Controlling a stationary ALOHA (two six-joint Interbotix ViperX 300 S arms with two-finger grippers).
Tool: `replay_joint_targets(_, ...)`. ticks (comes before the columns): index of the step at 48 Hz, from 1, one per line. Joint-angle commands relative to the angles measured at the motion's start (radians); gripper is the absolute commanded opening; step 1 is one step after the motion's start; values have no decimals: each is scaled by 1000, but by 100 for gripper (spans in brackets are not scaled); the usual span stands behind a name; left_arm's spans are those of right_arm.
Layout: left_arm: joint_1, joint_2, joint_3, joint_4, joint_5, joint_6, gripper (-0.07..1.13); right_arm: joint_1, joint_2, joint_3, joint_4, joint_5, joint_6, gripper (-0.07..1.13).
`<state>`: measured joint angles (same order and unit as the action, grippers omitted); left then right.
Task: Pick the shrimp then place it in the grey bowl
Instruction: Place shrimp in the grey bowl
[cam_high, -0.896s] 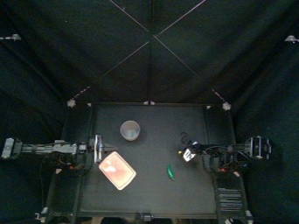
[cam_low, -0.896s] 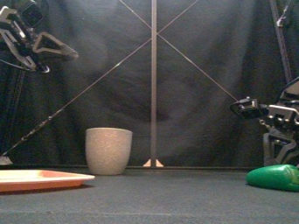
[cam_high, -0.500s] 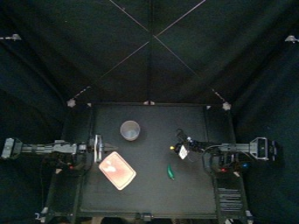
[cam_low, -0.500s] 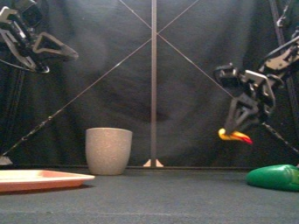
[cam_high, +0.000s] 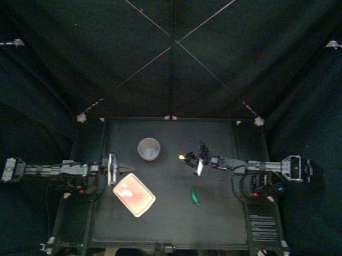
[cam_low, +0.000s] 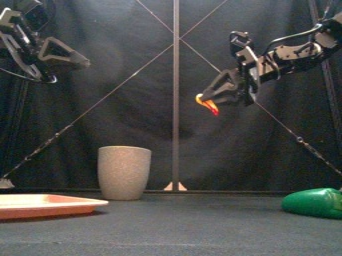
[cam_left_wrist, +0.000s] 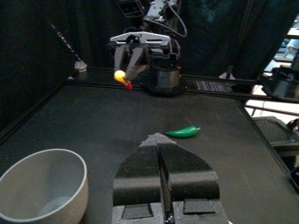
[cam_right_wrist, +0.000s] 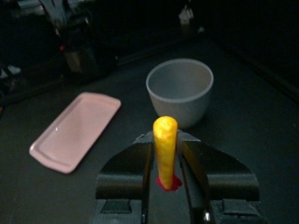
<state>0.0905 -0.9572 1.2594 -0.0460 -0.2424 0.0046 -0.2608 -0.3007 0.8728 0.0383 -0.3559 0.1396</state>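
right gripper is clamped on the shrimp, up in the air at 3 o'clock of the grey bowl. left gripper, jaws together, rests at the worktop's 9 o'clock.

Clear air separates the right claw from the grey bowl's open mouth.

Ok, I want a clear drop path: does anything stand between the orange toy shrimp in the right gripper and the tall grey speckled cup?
Nothing visible does. The orange toy shrimp hangs in the right gripper above and right of the tall grey speckled cup, with only open air between.
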Motion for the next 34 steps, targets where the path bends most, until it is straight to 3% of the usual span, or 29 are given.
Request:
replay_joint_targets(1, 6, 5, -12, 3, -9, 2, 2, -14, 58, -75, -8, -97, -2, 57)
replay_joint_targets(11, 12, 5, -12, 9, -9, 2, 2, -28, 236, -207, -44, -167, -3, 57)
replay_joint_targets(34, 20, 5, -2, 31, -9, 2, 2, -55, 517, -511, -84, -169, 0, 60)
